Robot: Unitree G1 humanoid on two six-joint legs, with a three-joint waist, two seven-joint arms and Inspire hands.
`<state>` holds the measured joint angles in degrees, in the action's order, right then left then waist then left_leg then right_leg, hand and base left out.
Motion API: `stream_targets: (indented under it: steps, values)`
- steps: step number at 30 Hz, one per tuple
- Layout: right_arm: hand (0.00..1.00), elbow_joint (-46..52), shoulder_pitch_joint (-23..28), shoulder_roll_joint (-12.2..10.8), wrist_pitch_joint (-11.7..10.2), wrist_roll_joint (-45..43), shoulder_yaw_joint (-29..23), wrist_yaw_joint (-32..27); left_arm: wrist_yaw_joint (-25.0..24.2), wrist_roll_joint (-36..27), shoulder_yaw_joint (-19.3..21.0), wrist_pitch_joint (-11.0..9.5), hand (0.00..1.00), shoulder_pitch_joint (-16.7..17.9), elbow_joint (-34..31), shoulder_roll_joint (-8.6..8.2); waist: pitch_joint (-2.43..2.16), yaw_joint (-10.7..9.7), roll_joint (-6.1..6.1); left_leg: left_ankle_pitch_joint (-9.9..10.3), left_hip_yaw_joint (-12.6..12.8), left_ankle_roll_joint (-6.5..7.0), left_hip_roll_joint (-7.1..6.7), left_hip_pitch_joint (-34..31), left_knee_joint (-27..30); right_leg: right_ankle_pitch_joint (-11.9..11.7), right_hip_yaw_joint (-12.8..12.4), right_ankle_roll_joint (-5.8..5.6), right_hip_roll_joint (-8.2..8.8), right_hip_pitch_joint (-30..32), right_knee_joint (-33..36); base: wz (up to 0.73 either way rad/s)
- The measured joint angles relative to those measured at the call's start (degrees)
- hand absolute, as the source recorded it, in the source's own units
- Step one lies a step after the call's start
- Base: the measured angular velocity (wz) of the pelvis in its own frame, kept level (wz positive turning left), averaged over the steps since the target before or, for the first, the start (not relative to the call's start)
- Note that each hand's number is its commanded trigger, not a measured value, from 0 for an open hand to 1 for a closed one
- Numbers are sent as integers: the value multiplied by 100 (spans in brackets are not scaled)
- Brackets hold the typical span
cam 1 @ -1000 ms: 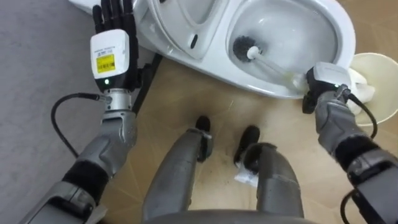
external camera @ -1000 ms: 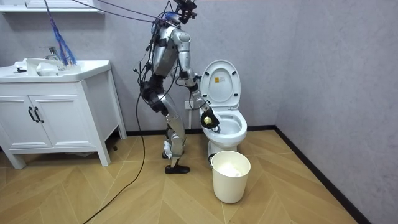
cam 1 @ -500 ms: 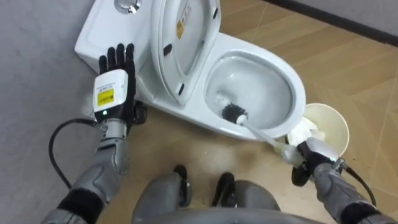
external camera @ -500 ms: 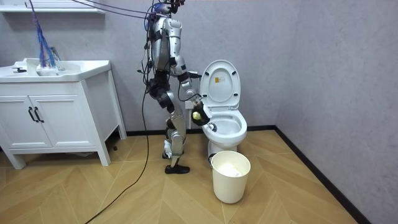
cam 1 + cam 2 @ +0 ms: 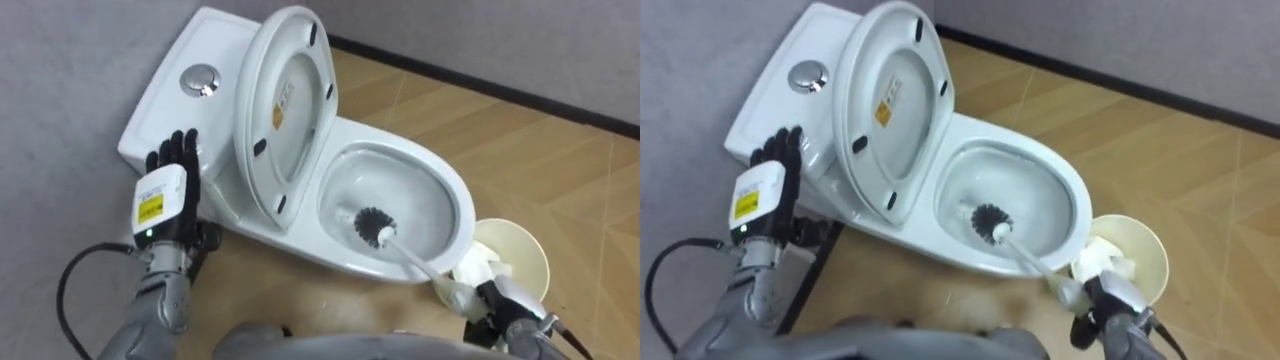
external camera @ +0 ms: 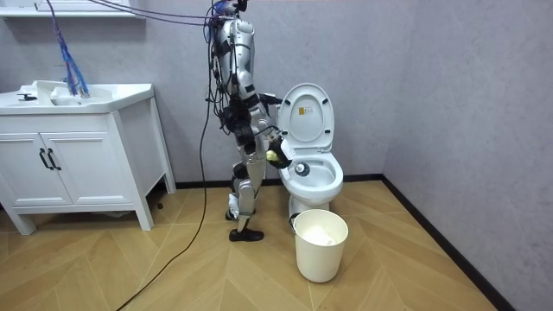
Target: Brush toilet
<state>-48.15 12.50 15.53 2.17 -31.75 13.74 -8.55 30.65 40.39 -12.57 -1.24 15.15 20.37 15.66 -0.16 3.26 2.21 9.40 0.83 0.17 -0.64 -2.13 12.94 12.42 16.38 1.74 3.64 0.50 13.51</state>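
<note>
Right hand (image 5: 505,305) clamped on white-handled black-bristled toilet brush (image 5: 375,226), angled over near rim of white ceramic toilet (image 5: 462,205) so bristles reach bowl; left hand (image 5: 163,190) straight-fingered, idle.

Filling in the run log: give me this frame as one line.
right hand: grips toilet brush handle | brush head: inside toilet bowl | left hand: open, beside tank | lid: up

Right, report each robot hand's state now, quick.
Left robot hand: open, beside the white ceramic toilet tank.
Right robot hand: shut on the white-handled black-bristled toilet brush.
</note>
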Motion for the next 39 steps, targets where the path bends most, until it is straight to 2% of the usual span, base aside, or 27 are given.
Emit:
stream_targets:
  steps: [3, 6, 7, 9, 11, 13, 15, 16, 17, 21, 24, 27, 29, 30, 34, 36, 39]
  values:
    - [100, -11, 27, -2, -155, 275, -167, 1, 14, -451, 342, -225, 0, 134, -6, -134, 11, 31, -37, 1, -5, 0, -3, 234, -130, 13, -64, -26, -31, -204, -151, -5]
    - [100, -143, 55, -19, -335, 878, -392, -30, 29, -1203, 584, -448, 0, 347, -4, -170, 32, 21, -51, 1, -6, 0, 1, 466, -281, 0, -75, -43, -59, -424, -289, -2]
    - [100, -286, 43, -53, -428, 1081, -479, -49, 34, -1643, 699, -578, 0, 459, -1, -183, 43, 23, -25, 1, -6, 0, 1, 535, -323, 0, -88, -43, -65, -471, -293, -4]
    - [100, -441, 51, -145, -492, 1318, -692, -58, 34, -2298, 884, -689, 0, 571, 1, -211, 55, 25, -6, 1, 2, 0, 2, 579, -356, 1, -98, -44, -74, -505, -321, -2]
    - [100, -634, 102, -218, -603, 1752, -880, -73, 36, -2963, 1088, -895, 0, 673, 239, -254, 63, 59, 0, 1, 36, 0, 5, 668, -391, -2, -169, -47, -88, -580, -374, -12]
    - [100, -738, 134, -223, -672, 2085, -885, -86, 5, -3463, 1141, -952, 0, 788, 454, -275, 67, 54, 3, 2, 34, 0, 2, 774, -418, -4, -235, -49, -88, -662, -377, -20]
    - [100, -774, 160, -250, -700, 2426, -935, -91, -94, -4050, 1195, -1020, 0, 768, 777, -368, 66, 48, 2, 3, 50, 0, 0, 787, -426, -4, -252, -49, -87, -668, -377, -11]
    - [100, -775, 171, -339, -713, 2575, -1088, -98, -177, -4369, 1260, -1046, 0, 719, 1022, -446, 67, 47, 2, 3, 61, 0, 7, 789, -433, -5, -286, -48, -94, -648, -374, -11]
    - [100, -810, 171, -443, -740, 2725, -1238, -126, -299, -4651, 1317, -1051, 0, 675, 1323, -481, 64, 40, 13, 3, 56, 0, 11, 797, -433, -6, -305, -47, -101, -649, -378, -12]
    - [100, -985, 209, -643, -866, 3060, -1669, -163, -646, -5236, 1632, -1051, 0, 660, 1782, -636, 61, 1, 23, 27, 89, -26, 22, 846, -433, -5, -382, -47, -117, -658, -388, -10]
    - [100, -999, 279, -656, -868, 3298, -1883, -309, -872, -5369, 1813, -1047, 0, 692, 2078, -739, 64, -6, 14, 48, 201, -26, 28, 894, -432, -5, -483, -49, -119, -659, -378, -17]
    - [100, -1035, 339, -664, -868, 3434, -2027, -412, -1137, -5446, 1888, -1016, 0, 635, 2506, -742, 61, -50, 3, 77, 229, -23, 41, 922, -431, -5, -525, -50, -132, -660, -367, -9]
    - [100, -1212, 306, -670, -835, 3554, -2085, -486, -1312, -5434, 1925, -895, 0, 528, 2906, -749, 55, -114, -69, 186, 234, -29, 104, 955, -430, -6, -569, -49, -202, -662, -354, -6]
    - [100, -1219, 314, -672, -833, 3571, -2092, -504, -1361, -5419, 1928, -848, 0, 508, 2988, -749, 33, -131, -107, 189, 238, -31, 107, 961, -430, -6, -583, -49, -205, -662, -350, -13]
    - [100, -1274, 334, -675, -806, 3623, -2138, -568, -1591, -5353, 1926, -557, 0, 477, 3302, -751, 38, -177, -135, 192, 380, -30, 117, 1041, -433, -11, -740, -51, -215, -648, -282, -19]
    - [100, -1315, 310, -674, -748, 3659, -2151, -573, -1656, -5352, 1913, -490, 0, 464, 3359, -751, 47, -212, -155, 216, 387, -23, 127, 1054, -433, -13, -766, -54, -228, -651, -277, -6]
    - [100, -1421, 258, -675, -696, 3726, -2183, -630, -1726, -5144, 1922, -362, 0, 440, 3442, -738, 48, -266, -247, 311, 403, -16, 170, 1073, -433, -27, -827, -64, -289, -648, -265, -6]
